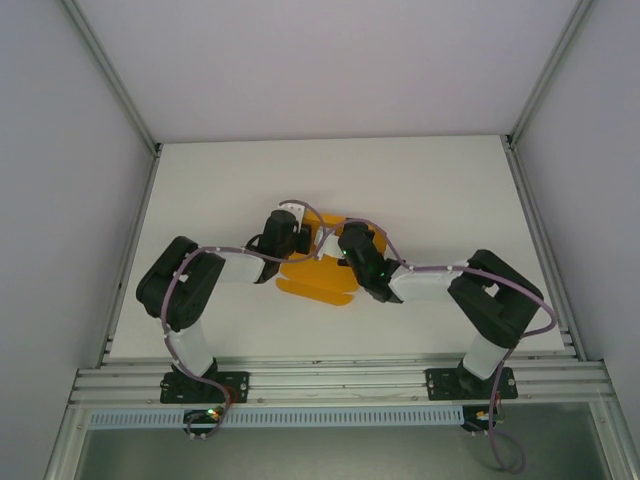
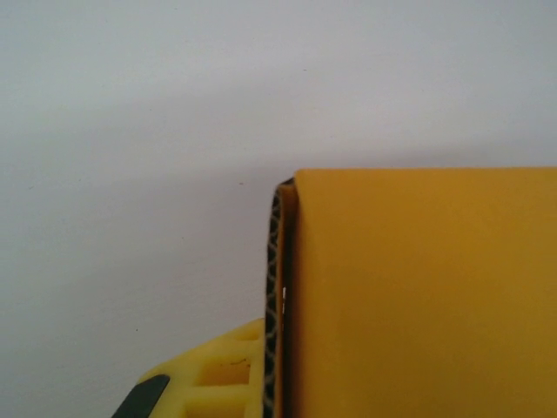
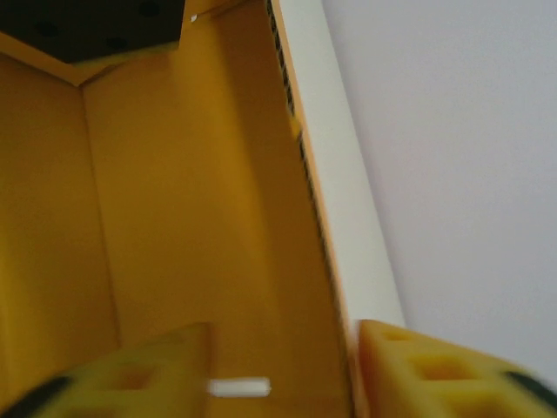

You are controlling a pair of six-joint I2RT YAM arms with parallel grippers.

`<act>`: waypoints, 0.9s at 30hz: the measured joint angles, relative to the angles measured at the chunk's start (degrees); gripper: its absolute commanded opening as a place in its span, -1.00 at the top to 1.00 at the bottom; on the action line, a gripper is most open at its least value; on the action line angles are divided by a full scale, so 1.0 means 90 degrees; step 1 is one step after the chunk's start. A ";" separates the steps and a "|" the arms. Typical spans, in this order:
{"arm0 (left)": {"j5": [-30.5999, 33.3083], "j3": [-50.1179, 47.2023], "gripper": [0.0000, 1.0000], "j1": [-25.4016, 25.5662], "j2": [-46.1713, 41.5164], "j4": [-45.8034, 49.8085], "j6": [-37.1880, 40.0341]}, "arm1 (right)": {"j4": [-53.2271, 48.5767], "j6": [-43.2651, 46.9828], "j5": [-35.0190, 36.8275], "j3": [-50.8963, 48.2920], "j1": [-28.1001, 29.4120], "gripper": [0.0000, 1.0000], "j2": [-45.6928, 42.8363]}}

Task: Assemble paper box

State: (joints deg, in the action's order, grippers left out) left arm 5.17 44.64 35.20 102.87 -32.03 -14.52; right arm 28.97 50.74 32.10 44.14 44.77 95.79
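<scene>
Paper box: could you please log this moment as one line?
paper box: walls partly raised | left hand: shut on box wall | right hand: open, astride box wall

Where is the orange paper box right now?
From the top camera, the paper box sits near the middle of the white table, under where the left arm and the right arm meet.
</scene>
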 measured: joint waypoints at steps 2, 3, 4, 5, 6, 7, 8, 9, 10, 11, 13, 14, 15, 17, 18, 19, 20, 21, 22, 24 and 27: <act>0.0051 -0.0056 1.00 -0.0034 -0.0107 0.0000 0.0002 | -0.0211 -0.0236 -0.0095 -0.0146 -0.0024 -0.43 -0.0355; 0.0078 -0.0102 1.00 -0.0049 -0.0189 0.0002 0.0002 | -0.0308 -0.0350 -0.0146 -0.0216 -0.0044 -0.49 -0.0576; 0.0109 -0.0146 1.00 -0.0053 -0.0279 0.0007 0.0002 | -0.0398 -0.0481 -0.0223 -0.0294 -0.0070 -0.62 -0.0831; 0.0148 -0.0187 1.00 -0.0053 -0.0389 0.0015 0.0002 | -0.0478 -0.0680 -0.0325 -0.0389 -0.0112 -0.83 -0.1178; 0.0187 -0.0214 1.00 -0.0053 -0.0488 0.0019 0.0002 | -0.0559 -0.0811 -0.0457 -0.0469 -0.0153 -0.99 -0.1503; 0.0206 -0.0231 1.00 -0.0053 -0.0593 0.0039 0.0002 | -0.0648 -0.0981 -0.0627 -0.0549 -0.0211 -0.99 -0.1865; 0.0231 -0.0262 1.00 -0.0053 -0.0714 0.0041 0.0002 | -0.0770 -0.1214 -0.0845 -0.0624 -0.0304 -0.99 -0.2312; 0.0238 -0.0296 1.00 -0.0053 -0.0823 0.0039 0.0002 | -0.0848 -0.1399 -0.1047 -0.0658 -0.0398 -0.99 -0.2662; 0.0240 -0.0330 1.00 -0.0053 -0.0925 0.0041 0.0002 | -0.0916 -0.1603 -0.1217 -0.0663 -0.0505 -0.99 -0.2948; 0.0245 -0.0372 1.00 -0.0053 -0.1044 0.0049 0.0002 | -0.0957 -0.1880 -0.1377 -0.0663 -0.0651 -0.99 -0.3259; 0.0257 -0.0430 1.00 -0.0053 -0.1226 0.0104 0.0002 | -0.1022 -0.2373 -0.1615 -0.0648 -0.0918 -0.99 -0.3687; 0.0260 -0.0444 1.00 -0.0053 -0.1297 0.0136 0.0002 | -0.1088 -0.2654 -0.1775 -0.0631 -0.1078 -0.99 -0.3864; 0.0262 -0.0454 1.00 -0.0053 -0.1348 0.0182 0.0002 | -0.1129 -0.2873 -0.1926 -0.0614 -0.1209 -0.99 -0.3968; 0.0262 -0.0476 1.00 -0.0053 -0.1426 0.0272 0.0000 | -0.1290 -0.3296 -0.2229 -0.0517 -0.1462 -0.99 -0.4044; 0.0262 -0.0503 1.00 -0.0053 -0.1455 0.0279 0.0000 | -0.1372 -0.3427 -0.2314 -0.0459 -0.1535 -0.99 -0.4024; 0.0262 -0.0542 1.00 -0.0053 -0.1496 0.0308 -0.0002 | -0.1489 -0.3560 -0.2395 -0.0372 -0.1598 -0.99 -0.3963; 0.0260 -0.0578 1.00 -0.0053 -0.1535 0.0328 -0.0005 | -0.1586 -0.3670 -0.2458 -0.0287 -0.1632 -0.99 -0.3878; 0.0257 -0.0619 1.00 -0.0053 -0.1571 0.0338 -0.0007 | -0.1678 -0.3767 -0.2492 -0.0202 -0.1664 -0.99 -0.3767; 0.0257 -0.0651 1.00 -0.0051 -0.1605 0.0364 -0.0024 | -0.1780 -0.3859 -0.2526 -0.0107 -0.1690 -0.99 -0.3623; 0.0255 -0.0670 1.00 -0.0046 -0.1625 0.0376 -0.0049 | -0.1948 -0.4005 -0.2599 0.0041 -0.1739 -0.99 -0.3322; 0.0257 -0.0670 1.00 -0.0046 -0.1651 0.0379 -0.0075 | -0.2110 -0.4146 -0.2722 0.0109 -0.1758 -0.99 -0.2922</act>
State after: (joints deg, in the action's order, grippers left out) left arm 7.49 38.61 34.79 88.01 -28.62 -15.20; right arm 9.98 13.43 7.60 45.12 28.95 69.49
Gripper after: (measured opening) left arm 0.082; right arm 0.995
